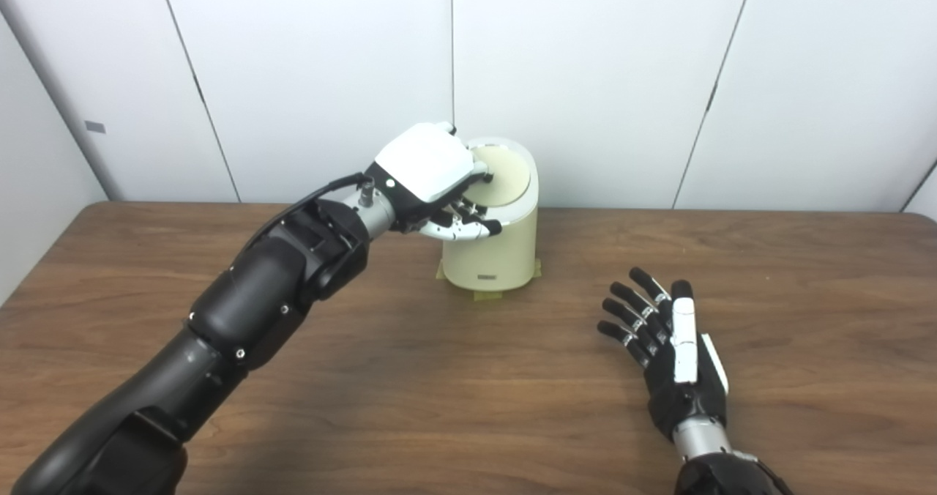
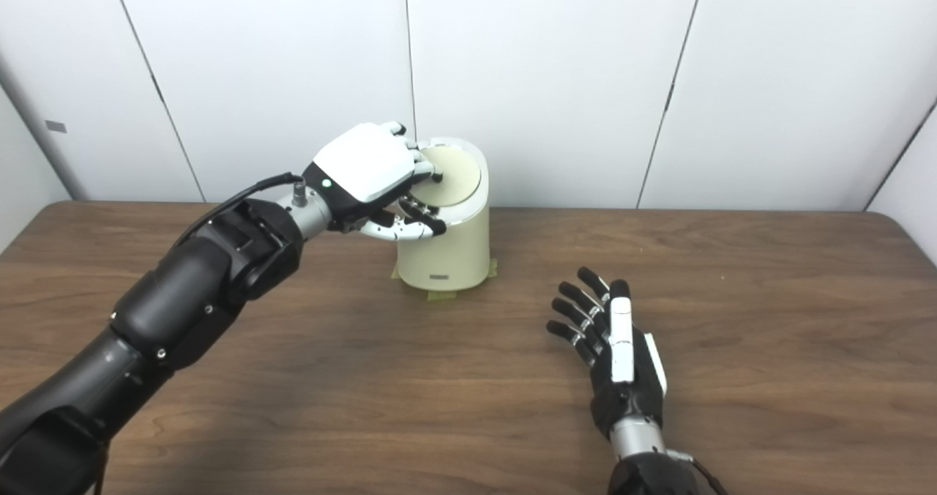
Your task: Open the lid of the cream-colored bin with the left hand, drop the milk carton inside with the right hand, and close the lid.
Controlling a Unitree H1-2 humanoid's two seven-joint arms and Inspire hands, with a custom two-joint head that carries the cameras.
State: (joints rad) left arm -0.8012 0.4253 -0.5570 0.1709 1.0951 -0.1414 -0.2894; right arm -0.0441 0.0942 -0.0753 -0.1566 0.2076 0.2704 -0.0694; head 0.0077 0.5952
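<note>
The cream-colored bin (image 1: 498, 253) stands upright at the back middle of the table, and its round lid (image 1: 509, 173) lies down on top. My left hand (image 1: 428, 165) is at the lid's left edge, fingers on top of the lid and thumb below the rim at the front left, gripping it. My right hand (image 1: 673, 348) is held open and empty above the table to the front right of the bin, fingers spread and well apart from it. No milk carton shows in either view.
The wooden table (image 1: 439, 378) runs to a white panelled wall (image 1: 585, 77) just behind the bin. Strips of yellowish tape (image 1: 487, 295) show at the bin's base. My left forearm (image 1: 278, 283) crosses the table's left half.
</note>
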